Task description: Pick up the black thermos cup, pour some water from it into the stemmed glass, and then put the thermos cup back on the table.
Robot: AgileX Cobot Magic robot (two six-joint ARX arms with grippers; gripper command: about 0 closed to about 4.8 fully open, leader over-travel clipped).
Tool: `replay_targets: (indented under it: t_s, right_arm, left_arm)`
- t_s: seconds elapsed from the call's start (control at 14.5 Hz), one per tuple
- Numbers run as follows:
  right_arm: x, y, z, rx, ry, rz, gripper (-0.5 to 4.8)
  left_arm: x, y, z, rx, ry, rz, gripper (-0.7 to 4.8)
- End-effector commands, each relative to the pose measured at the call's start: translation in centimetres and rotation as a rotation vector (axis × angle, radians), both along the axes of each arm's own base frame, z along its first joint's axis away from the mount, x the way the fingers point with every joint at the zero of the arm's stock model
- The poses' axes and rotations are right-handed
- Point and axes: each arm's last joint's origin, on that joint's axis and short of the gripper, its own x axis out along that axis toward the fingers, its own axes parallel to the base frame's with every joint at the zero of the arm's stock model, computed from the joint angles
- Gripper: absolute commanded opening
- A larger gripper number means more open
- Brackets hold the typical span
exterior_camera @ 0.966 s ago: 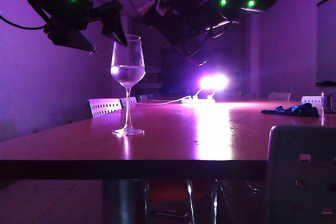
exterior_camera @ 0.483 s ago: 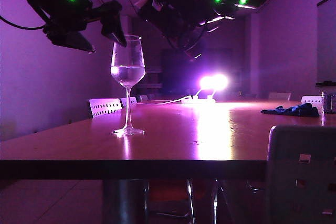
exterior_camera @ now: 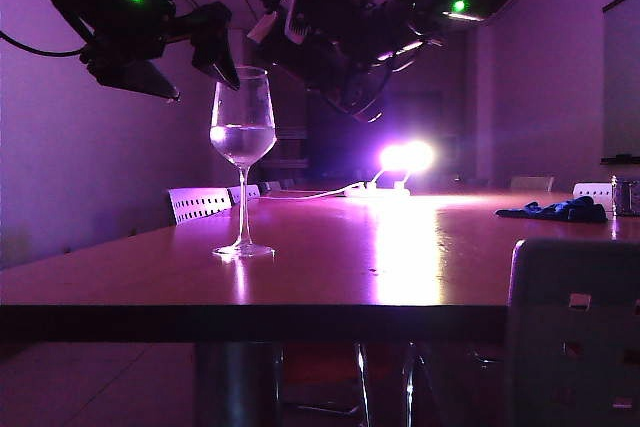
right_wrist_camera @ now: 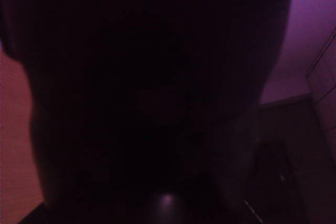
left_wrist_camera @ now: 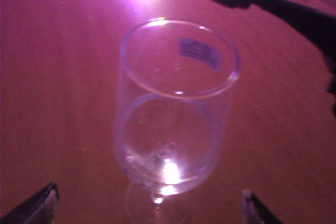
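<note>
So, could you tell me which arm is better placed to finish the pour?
Right. Its end effector holds the black thermos cup tilted beside the stemmed glass; the left end effector hangs open and empty over the glass.

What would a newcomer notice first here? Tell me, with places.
The stemmed glass stands upright on the table, left of middle, with water already in its bowl. The right gripper holds the black thermos cup tilted in the air just right of the glass's rim, while the open left gripper hovers at the rim's left. Far behind, a lamp glares.
</note>
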Motion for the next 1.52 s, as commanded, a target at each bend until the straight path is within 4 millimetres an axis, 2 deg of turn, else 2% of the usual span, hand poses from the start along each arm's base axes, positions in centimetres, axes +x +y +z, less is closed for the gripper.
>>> replay_targets:
  t_s: [0.07,0.69,1.31,1.52]
  right_arm:
    - [-0.5,0.0,2.2,0.012,-0.141,0.007,0.75]
    - [-0.5,0.0,2.4,-0.072,-0.239,0.002,0.76]
    - [-0.5,0.1,1.5,-0.102,-0.149,0.024,0.76]
    - [-0.6,0.2,1.3,-0.113,-0.139,0.088,0.76]
  left_arm:
    - [0.0,0.0,0.3,0.001,-0.016,0.011,4.79]
    - [-0.1,0.0,0.1,0.009,0.011,0.012,4.79]
    - [-0.1,0.0,0.0,0.013,0.020,0.013,4.79]
    - [-0.1,0.0,0.0,0.013,0.020,0.013,4.79]
